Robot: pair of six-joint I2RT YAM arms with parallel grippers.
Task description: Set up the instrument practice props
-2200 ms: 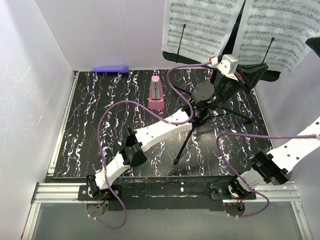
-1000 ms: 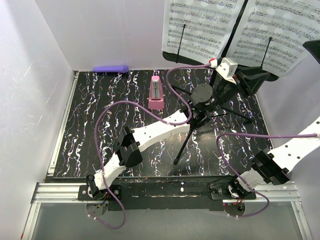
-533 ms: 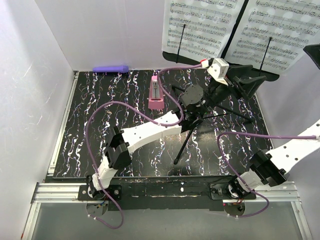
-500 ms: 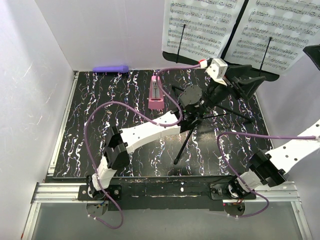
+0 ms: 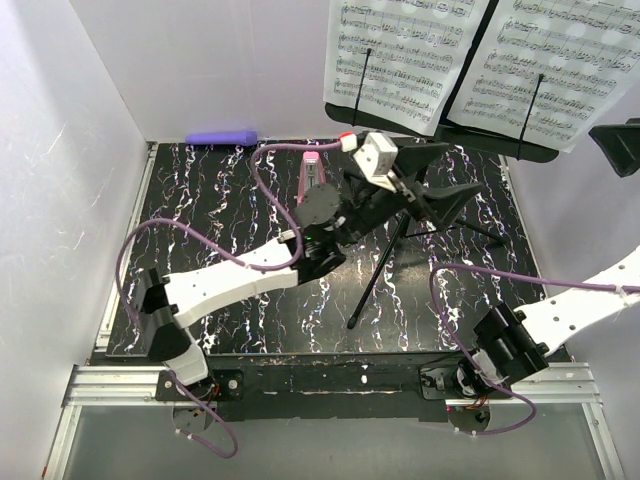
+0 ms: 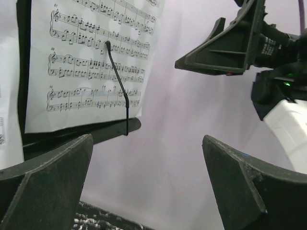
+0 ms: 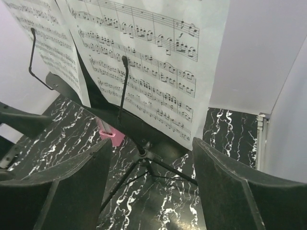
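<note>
The black music stand (image 5: 372, 280) is upright at the back right on its tripod. Two white sheet-music pages, one on the left (image 5: 400, 60) and one on the right (image 5: 545, 65), rest on its desk under the wire holders. The pink metronome (image 5: 312, 168) stands left of the stand, partly behind my left arm. My left gripper (image 5: 440, 172) hovers open and empty in front of the stand's ledge (image 6: 86, 134); its view shows one page (image 6: 91, 62). My right gripper (image 5: 622, 147), open and empty, sits at the right edge. Its view shows the pages (image 7: 158, 72), the tripod hub (image 7: 143, 152) and the metronome (image 7: 111, 135).
A purple cylinder (image 5: 222, 137) lies against the back wall at the left. White walls close in the black marbled table (image 5: 200, 230) on the left, back and right. Purple cables loop over both arms.
Both grippers have opened. The left arm has drawn back leftward from the stand's ledge, and the right gripper has dropped slightly at the right edge. The pages and stand stay put.
</note>
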